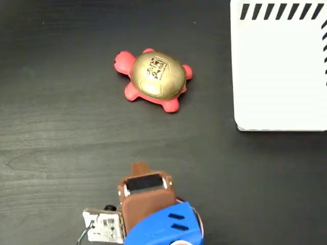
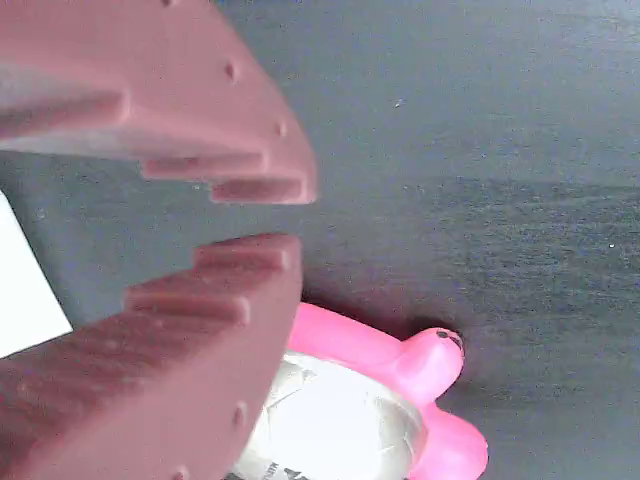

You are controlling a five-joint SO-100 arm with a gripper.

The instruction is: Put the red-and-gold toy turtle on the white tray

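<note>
Notes from my remote station. In the fixed view the arm sits at the bottom edge, brown gripper [image 1: 139, 168] pointing up the picture, blue housing [image 1: 166, 227] behind it and a small white circuit board [image 1: 103, 226] just left of that. I cannot judge the finger gap from this angle.

The wrist view settles it: the gripper [image 2: 275, 218] shows two ridged brown fingers [image 2: 200, 150] with only a narrow slot between the tips, and bare dark table [image 2: 480, 150] shows through the slot. Nearly closed, holding nothing.

The red-and-gold toy turtle [image 1: 155, 77] lies ahead of the gripper and clear of it, on the black wood-grain table, shell up, dark logo on top, head toward the picture's left. In the wrist view the toy [image 2: 380, 400] appears just under the lower finger, partly hidden by it; I cannot tell contact there, but the fixed view shows a clear gap.

The white tray [image 1: 278, 71] lies ahead and well off to the gripper's right in the fixed view, black slanted stripes along its top edge. Turtle and tray are apart, with dark table between. A white sliver [image 2: 25, 290] at the wrist view's left edge I cannot identify.
</note>
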